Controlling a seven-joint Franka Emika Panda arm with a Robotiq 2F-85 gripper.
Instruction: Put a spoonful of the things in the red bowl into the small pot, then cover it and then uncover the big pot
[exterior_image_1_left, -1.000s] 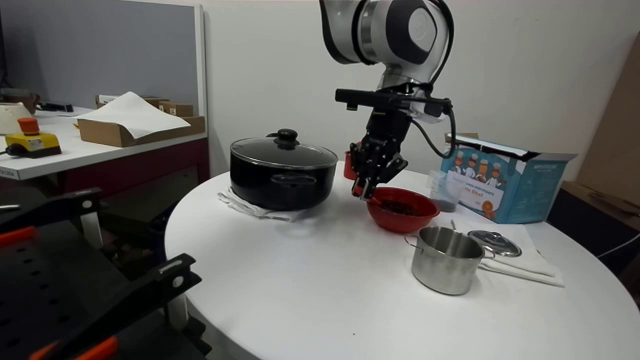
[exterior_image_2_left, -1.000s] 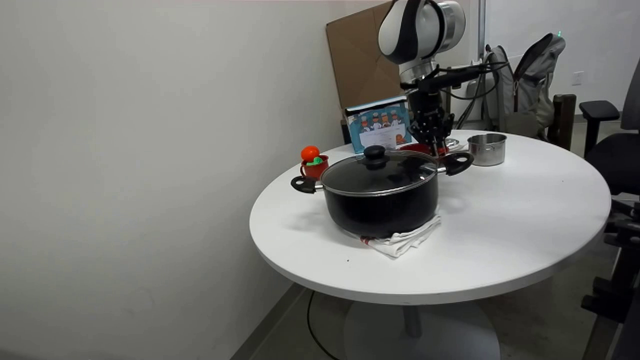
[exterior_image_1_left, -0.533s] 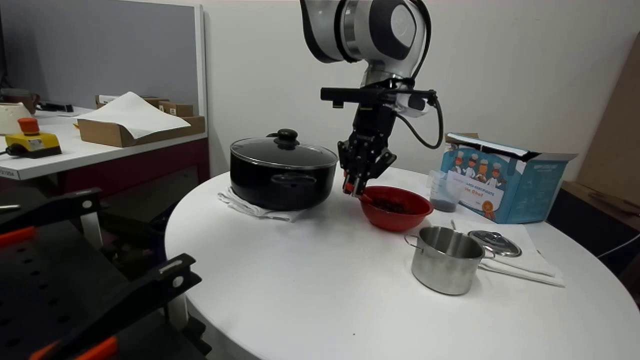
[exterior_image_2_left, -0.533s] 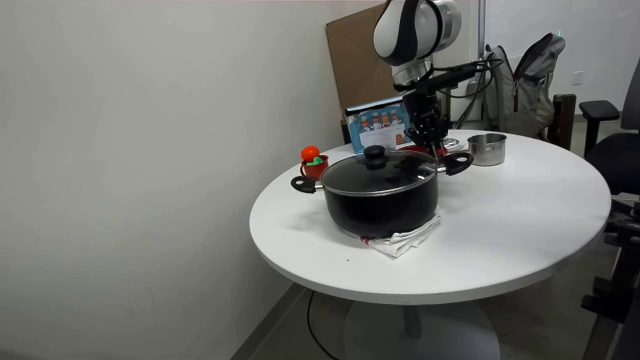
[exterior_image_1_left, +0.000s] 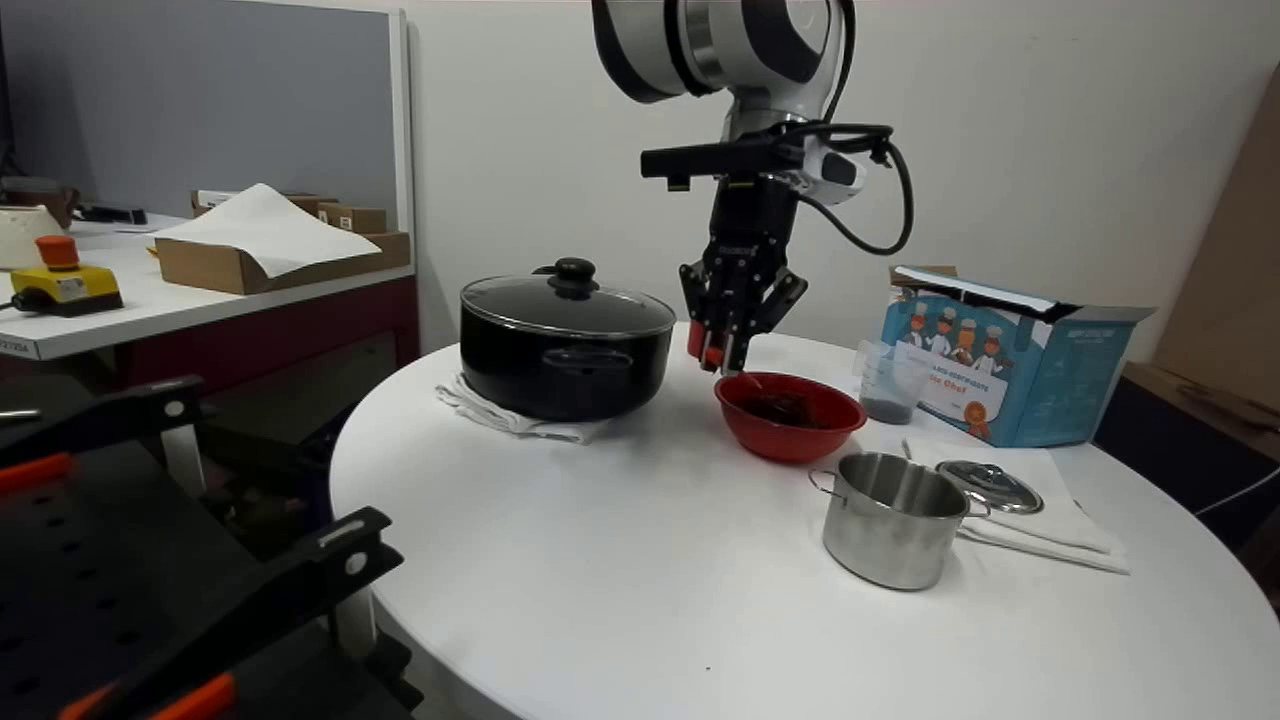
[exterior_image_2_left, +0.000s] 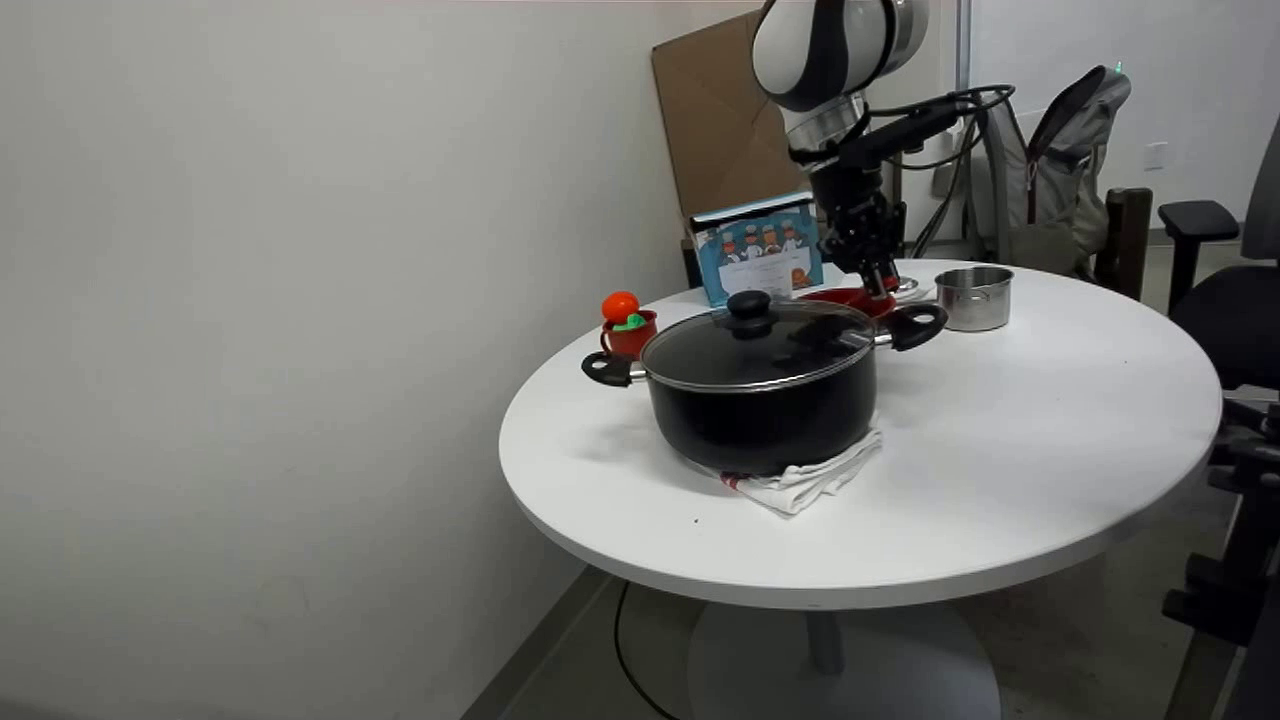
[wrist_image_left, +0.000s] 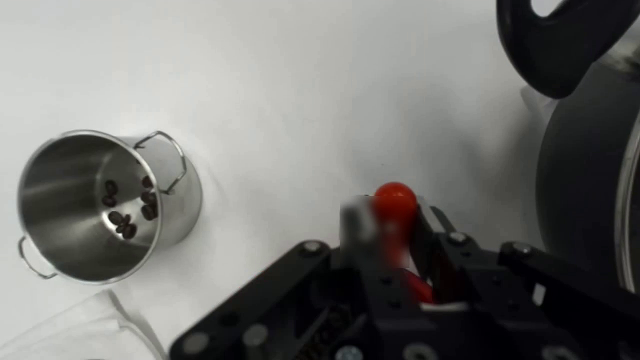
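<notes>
The end effector (exterior_image_1_left: 725, 362), pinched tight on a red-handled spoon (wrist_image_left: 396, 202), has risen and straightened at the edge of the red bowl (exterior_image_1_left: 772, 440), itself nudged toward the lidded big pot (exterior_image_1_left: 565, 375). A scoop looks under way, its load unclear. Nearby on the counter (exterior_image_1_left: 600, 600), the uncovered small pot (exterior_image_1_left: 885, 540) holds a few dark beans (wrist_image_left: 129, 231).

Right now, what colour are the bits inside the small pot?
Dark brown; the bits in the small pot show best in the wrist view.
</notes>
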